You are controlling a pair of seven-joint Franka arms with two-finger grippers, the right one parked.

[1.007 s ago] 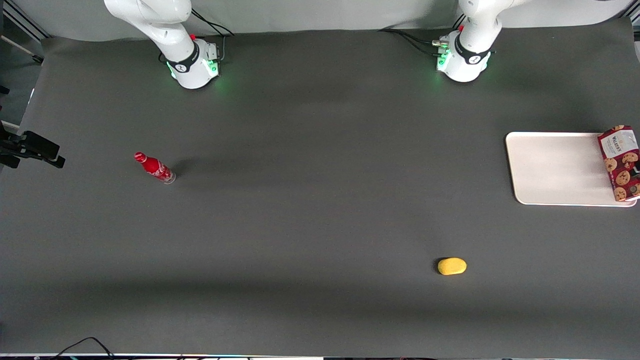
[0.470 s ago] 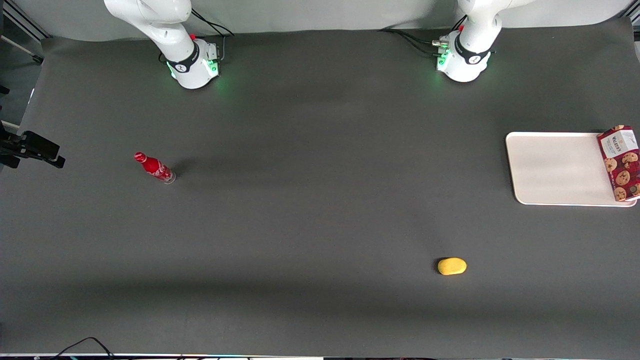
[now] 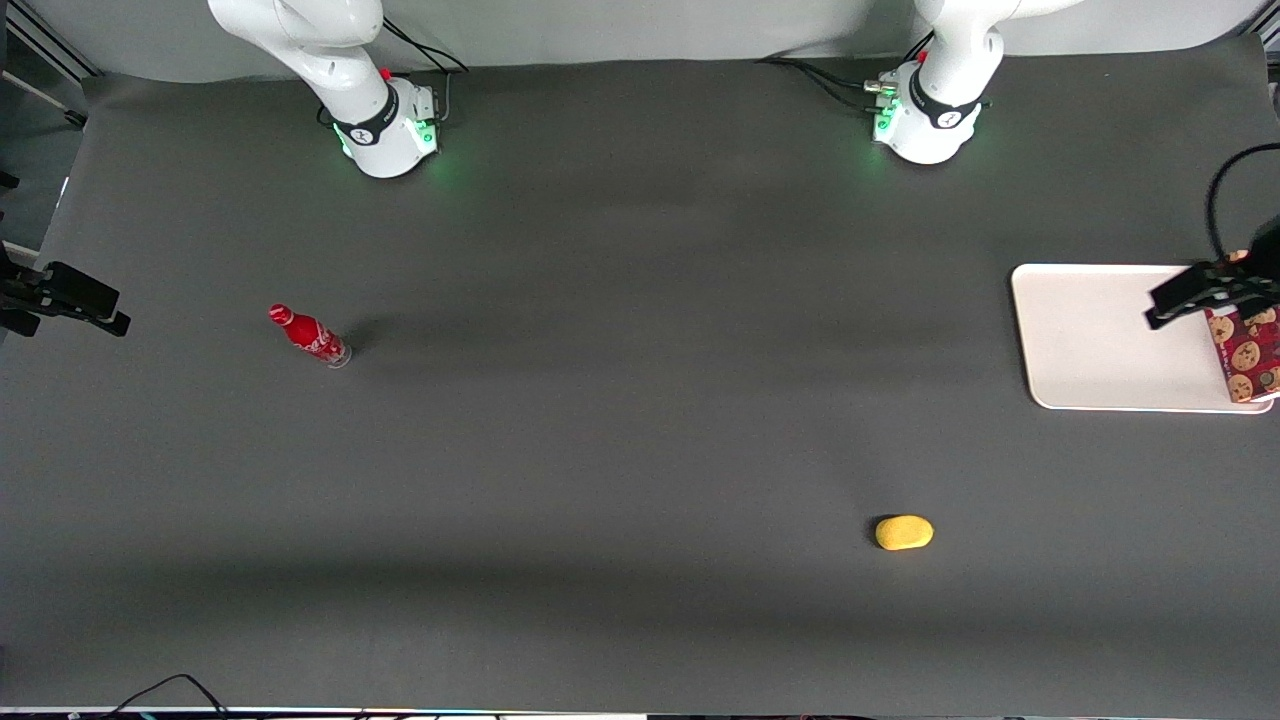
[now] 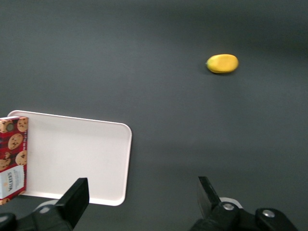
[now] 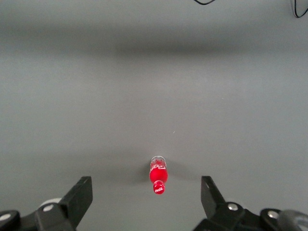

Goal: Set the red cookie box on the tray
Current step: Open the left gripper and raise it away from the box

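Left wrist: end effector (image 4: 139,197) wide apart above tray (image 4: 91,154), red cookie box (image 4: 12,156) on it

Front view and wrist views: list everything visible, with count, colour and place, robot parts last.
red cookie box: 1, red tartan with cookie print, lying on the tray along its outer edge.
tray: 1, cream-white, at the working arm's end of the table.
yellow oval object: 1, yellow, nearer the front camera than the tray.
red bottle: 1, red, toward the parked arm's end.
table: 1, dark grey.
gripper: 1, black, open, above the tray, holding nothing.
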